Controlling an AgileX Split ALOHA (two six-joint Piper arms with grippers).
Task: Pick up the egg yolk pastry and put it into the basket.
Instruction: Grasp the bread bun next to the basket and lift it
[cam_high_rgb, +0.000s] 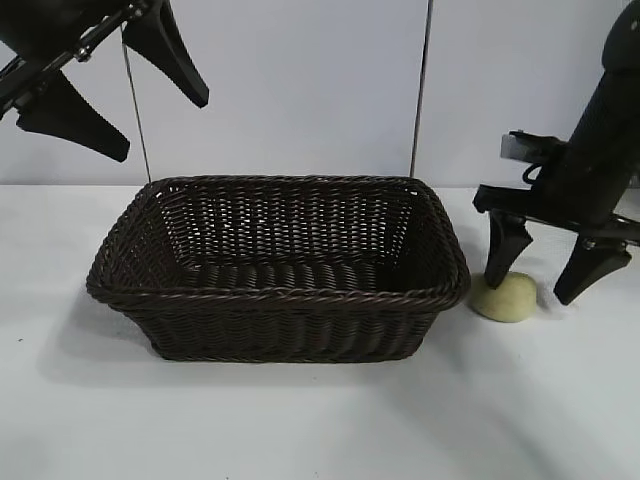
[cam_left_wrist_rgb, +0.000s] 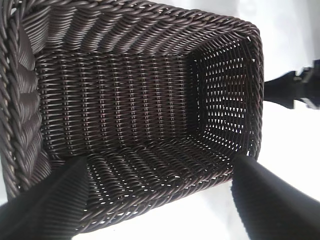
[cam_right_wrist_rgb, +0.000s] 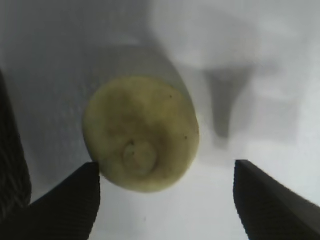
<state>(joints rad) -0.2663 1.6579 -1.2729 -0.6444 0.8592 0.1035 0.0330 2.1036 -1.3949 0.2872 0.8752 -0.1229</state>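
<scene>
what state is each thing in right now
pastry: on the table, right of the basket, not gripped
basket: upright on the table, nothing inside
right gripper: open, pointing down, fingers low either side of the pastry
left gripper: open, raised above the basket's left end

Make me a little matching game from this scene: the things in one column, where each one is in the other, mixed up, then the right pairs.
Things:
1. egg yolk pastry
2. basket
3. left gripper
4. right gripper

Places:
A. open, raised above the basket's left end
B. middle of the table, nothing in it
C. on the table, right of the basket
D. open, low over the pastry, one finger on each side

Pairs: 1-C, 2-B, 3-A, 4-D
</scene>
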